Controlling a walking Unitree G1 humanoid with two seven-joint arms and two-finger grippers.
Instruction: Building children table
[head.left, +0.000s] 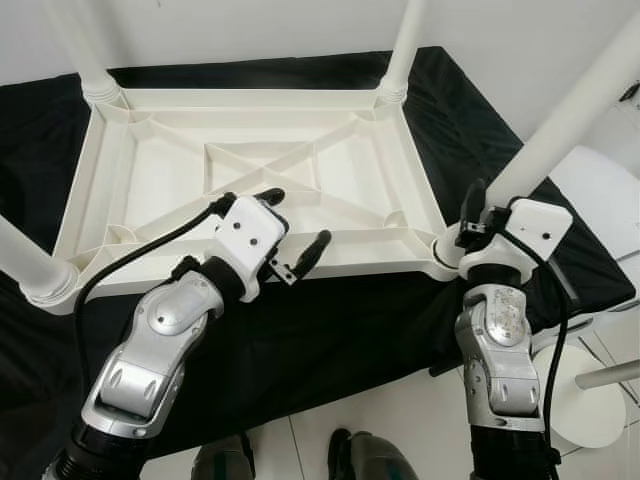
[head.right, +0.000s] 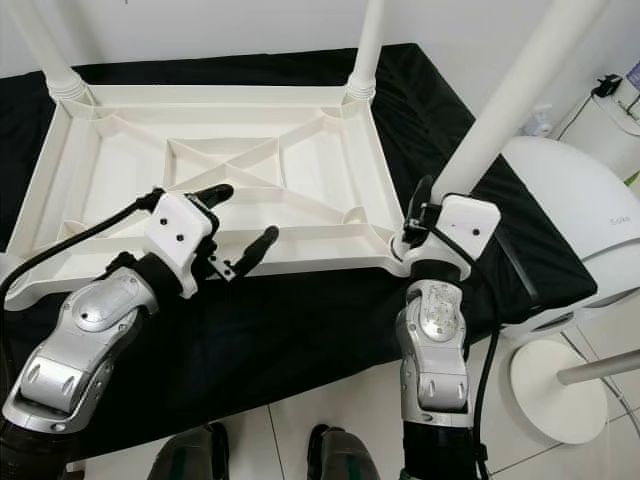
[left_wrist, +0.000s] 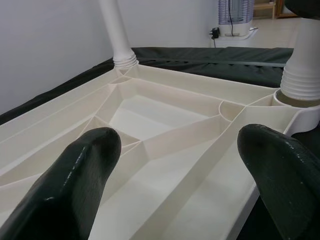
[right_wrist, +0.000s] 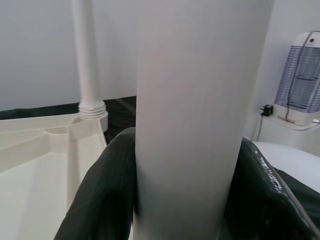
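The upturned table top (head.left: 250, 170) lies on the black surface (head.left: 330, 330); at its near right corner the right gripper (head.right: 432, 215) has its jaws closed around the upright leg (right_wrist: 200, 110); the left gripper (head.left: 295, 225) hovers over the near edge, jaws wide, empty.

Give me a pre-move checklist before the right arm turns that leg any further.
1. Right gripper closed around the near right leg: ok, fingers on both sides in the right wrist view.
2. Leg seated in its corner socket: not ok, socket still open at the leg's end.
3. Left gripper bracing the tabletop: not ok, open and hovering above the near rim.
4. Other legs in sockets: ok for the far right leg and far left leg.
5. Tabletop lying flat, underside up, on the black cloth: ok.
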